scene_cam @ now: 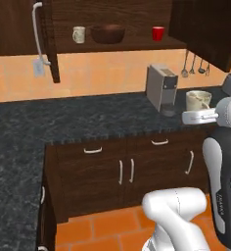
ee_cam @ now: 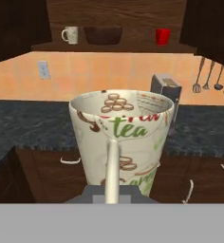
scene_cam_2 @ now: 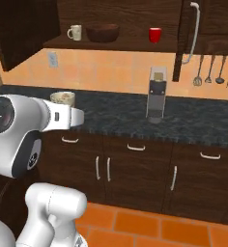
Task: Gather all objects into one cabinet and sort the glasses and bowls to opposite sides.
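- The gripper (ee_cam: 112, 197) is clamped on the handle of a glossy cream mug (ee_cam: 122, 138) printed with "tea", held upright above the speckled dark counter (scene_cam: 63, 117).
- Far off, on the open dark wood cabinet (scene_cam: 117, 45) shelf: a second cream mug (scene_cam: 79, 34) left, a round brown bowl (scene_cam: 107, 34) centre, a smooth red cup (scene_cam: 158, 33) right.

Hand view: the cream mug (ee_cam: 121, 137) directly ahead of the end effector carries the green word "tea" on its outer wall. Lower on its outer wall, green lettering is partly cut off; only fragments resembling "gre" are legible. Brown printed motifs sit above and beside the word; no other text is readable.
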Motion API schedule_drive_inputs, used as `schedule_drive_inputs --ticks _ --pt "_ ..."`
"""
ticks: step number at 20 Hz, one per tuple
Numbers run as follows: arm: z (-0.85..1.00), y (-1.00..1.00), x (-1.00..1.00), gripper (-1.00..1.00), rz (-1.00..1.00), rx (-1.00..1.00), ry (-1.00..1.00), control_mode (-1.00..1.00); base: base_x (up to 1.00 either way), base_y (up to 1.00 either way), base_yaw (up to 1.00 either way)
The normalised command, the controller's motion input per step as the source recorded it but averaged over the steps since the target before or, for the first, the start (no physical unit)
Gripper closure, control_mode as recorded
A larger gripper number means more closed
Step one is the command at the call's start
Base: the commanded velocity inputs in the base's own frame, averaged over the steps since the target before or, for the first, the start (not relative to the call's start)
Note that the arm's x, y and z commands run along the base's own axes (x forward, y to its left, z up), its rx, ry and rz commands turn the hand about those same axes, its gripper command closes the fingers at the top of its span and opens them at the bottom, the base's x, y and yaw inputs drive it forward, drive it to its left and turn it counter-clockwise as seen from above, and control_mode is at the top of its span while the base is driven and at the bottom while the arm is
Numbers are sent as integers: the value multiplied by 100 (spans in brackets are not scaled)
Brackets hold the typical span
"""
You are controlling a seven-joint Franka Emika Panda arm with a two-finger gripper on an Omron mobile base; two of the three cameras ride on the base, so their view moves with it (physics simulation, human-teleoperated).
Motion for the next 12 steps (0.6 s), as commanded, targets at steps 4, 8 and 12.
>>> schedule_drive_inputs --ticks 4,8,12 --pt "0 0 0 100 0 0 0 100 100 0 0" --pt "0 0 0 100 0 0 0 100 100 0 0" --pt "0 0 0 100 0 0 0 100 100 0 0"
